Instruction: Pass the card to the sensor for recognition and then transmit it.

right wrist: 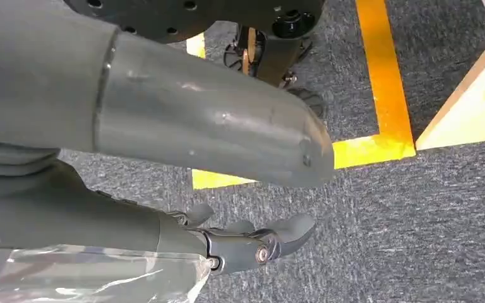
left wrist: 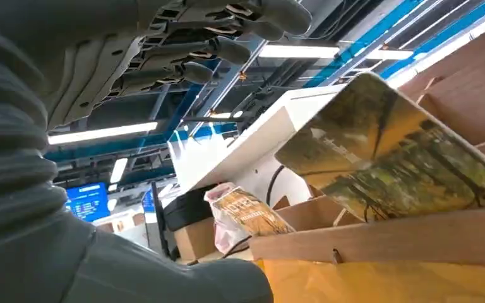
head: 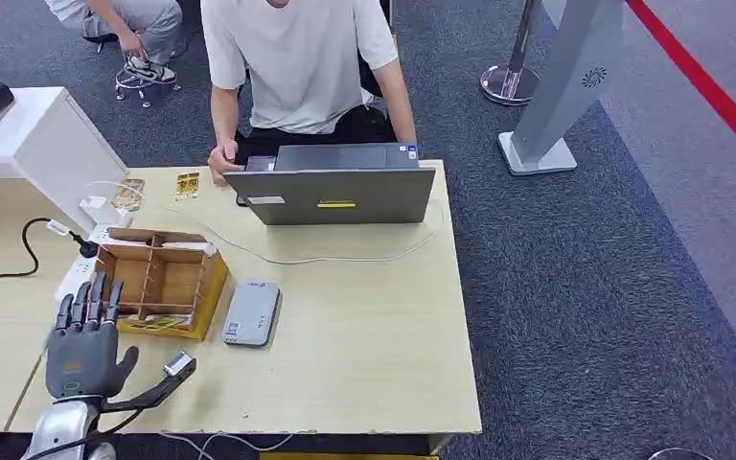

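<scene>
left hand [head: 83, 347] hovering with fingers spread, holding nothing, lined up to reach | card [left wrist: 391, 151] leaning upright in wooden organizer [head: 158, 278] just ahead of fingertips, easy to pinch | sensor [head: 252, 312] lying just beyond thumb side | right hand [right wrist: 252, 243] hanging idle over carpet, fingers loosely curled, gripping nothing

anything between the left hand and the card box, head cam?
No, in the head view the left hand's fingers already overlap the left edge of the wooden card box. The hand's fingers point along the box's left edge.

Wooden table [head: 374, 326] — laptop [head: 343, 195], grey sensor [head: 252, 312], divided box [head: 161, 280] (cards inside), white cable [head: 345, 257].
</scene>
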